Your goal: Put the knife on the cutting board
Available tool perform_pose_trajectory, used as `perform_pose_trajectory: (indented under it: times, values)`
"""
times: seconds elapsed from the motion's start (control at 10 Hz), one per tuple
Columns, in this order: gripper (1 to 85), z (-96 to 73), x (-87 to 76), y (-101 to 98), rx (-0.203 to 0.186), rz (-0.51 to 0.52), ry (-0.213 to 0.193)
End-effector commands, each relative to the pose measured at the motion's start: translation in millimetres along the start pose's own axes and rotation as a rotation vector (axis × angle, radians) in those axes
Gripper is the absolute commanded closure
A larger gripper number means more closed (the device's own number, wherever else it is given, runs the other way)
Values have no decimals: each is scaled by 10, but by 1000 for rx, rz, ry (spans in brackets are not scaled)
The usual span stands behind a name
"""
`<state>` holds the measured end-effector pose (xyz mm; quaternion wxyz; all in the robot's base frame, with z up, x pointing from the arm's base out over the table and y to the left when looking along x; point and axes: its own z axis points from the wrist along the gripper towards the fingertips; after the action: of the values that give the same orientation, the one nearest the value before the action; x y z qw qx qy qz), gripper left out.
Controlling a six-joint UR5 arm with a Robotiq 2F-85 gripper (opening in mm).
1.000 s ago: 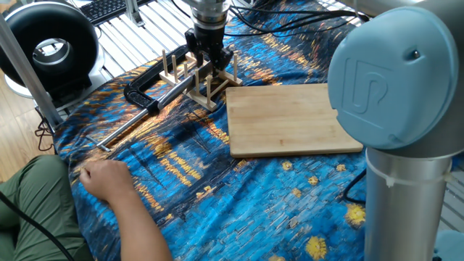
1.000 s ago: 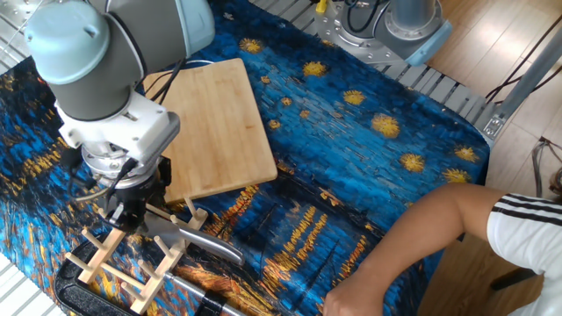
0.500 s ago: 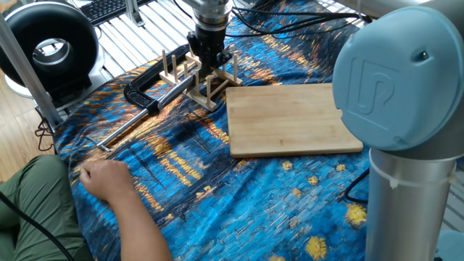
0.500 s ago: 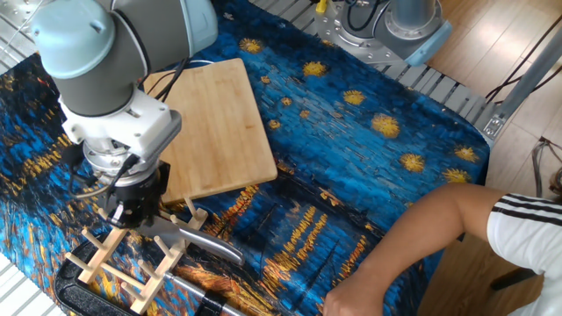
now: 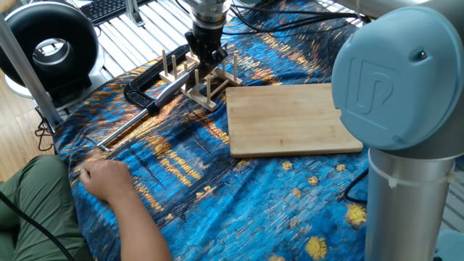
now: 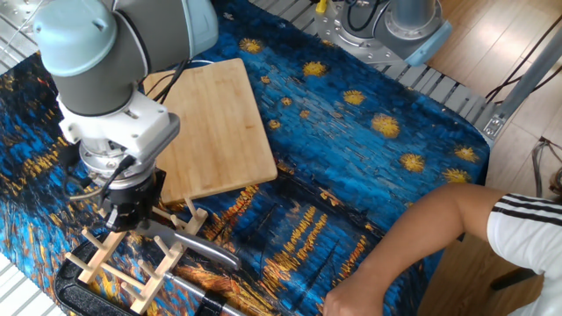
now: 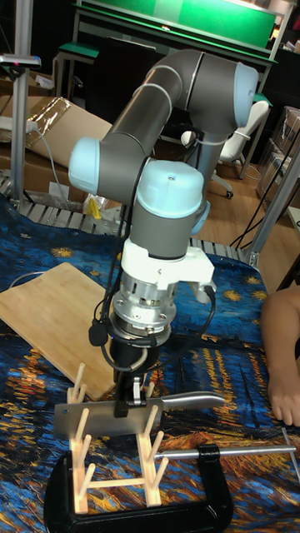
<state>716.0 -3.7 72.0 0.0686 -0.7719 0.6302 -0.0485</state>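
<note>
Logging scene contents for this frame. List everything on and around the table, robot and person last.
knife: 1, silver all-metal cleaver, standing in the peg rack, handle sticking out sideways
peg rack: 1, light wood, by the cutting board's short edge
cutting board: 1, light bamboo, flat on the cloth, bare
clamp: 1, black with long metal bar, beside the rack
tablecloth: 1, blue with yellow pattern, covering the table
ring-shaped device: 1, black, off the table's edge
keyboard: 1, black, behind the table
gripper: 1, black, closed on the knife's top edge
person's hand: 1, resting on the cloth's edge
</note>
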Motion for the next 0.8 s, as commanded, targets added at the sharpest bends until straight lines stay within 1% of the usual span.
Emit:
perform_pose_trajectory:
  times: [0.0, 0.3, 0.5, 0.6, 0.7]
  values:
    - [847, -97, -49, -85, 11, 27, -27]
    - [847, -420, -37, -14, -26, 67, -7]
    - [847, -620, -88, -3, -49, 92, -6]
    - [847, -714, -126, 8, -58, 117, 1]
    - [847, -801, -144, 30, -67, 145, 21]
